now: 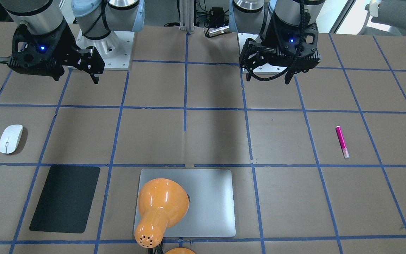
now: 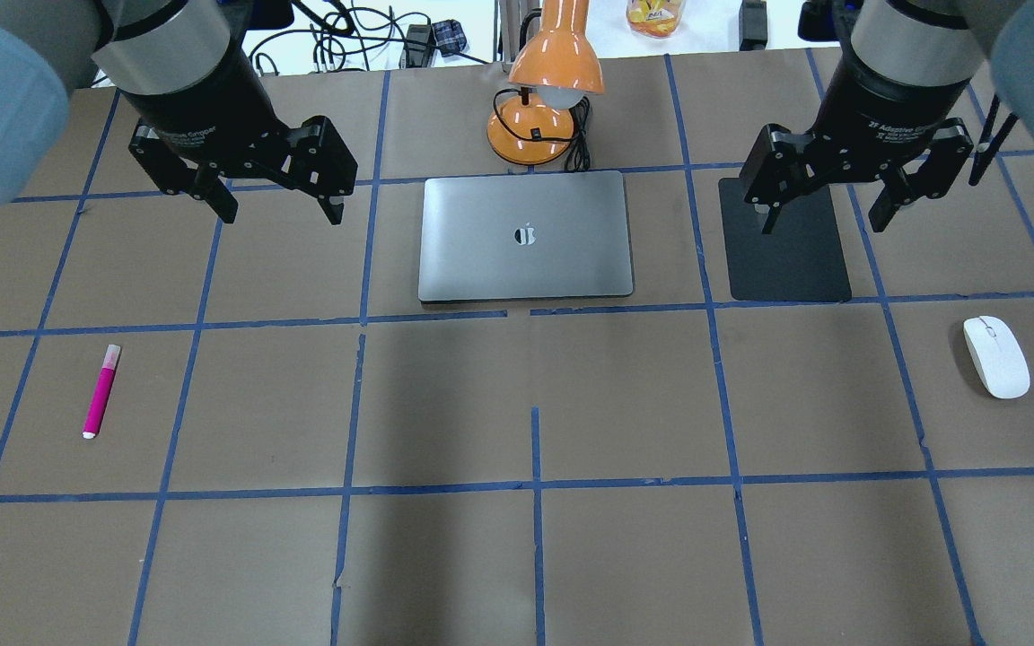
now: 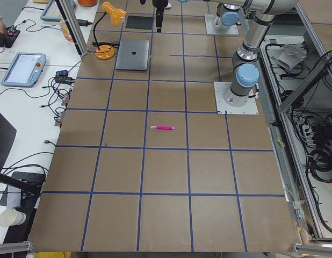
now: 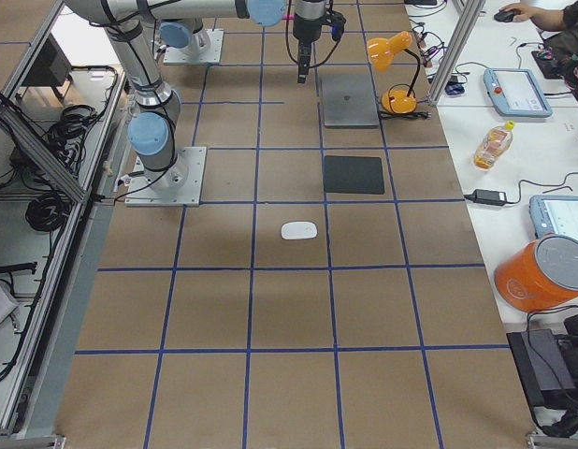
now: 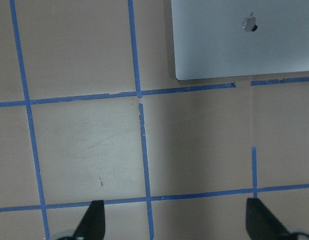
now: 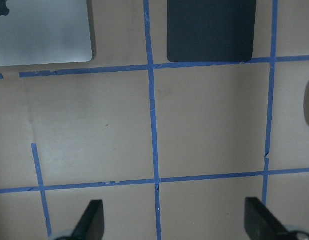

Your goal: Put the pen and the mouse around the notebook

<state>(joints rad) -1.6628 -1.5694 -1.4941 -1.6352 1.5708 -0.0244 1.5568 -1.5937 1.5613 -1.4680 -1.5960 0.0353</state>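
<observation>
The silver-grey notebook (image 2: 526, 236) lies flat at the far middle of the table, also seen in the front view (image 1: 203, 203) and in both wrist views (image 5: 244, 37) (image 6: 42, 32). The pink pen (image 2: 101, 391) (image 1: 342, 141) (image 3: 162, 128) lies alone on the robot's left side. The white mouse (image 2: 995, 356) (image 1: 10, 138) (image 4: 299, 230) rests on the right side. My left gripper (image 2: 273, 205) (image 1: 268, 78) hangs open above the table, left of the notebook, holding nothing. My right gripper (image 2: 824, 215) (image 1: 95, 74) hovers open and empty short of the black pad.
A matte black pad (image 2: 786, 240) (image 6: 210, 30) lies right of the notebook. An orange desk lamp (image 2: 546, 85) (image 1: 160, 208) stands behind the notebook, its shade leaning over it. Blue tape lines grid the brown table. Side benches hold tablets, cables and a bottle (image 4: 493, 145).
</observation>
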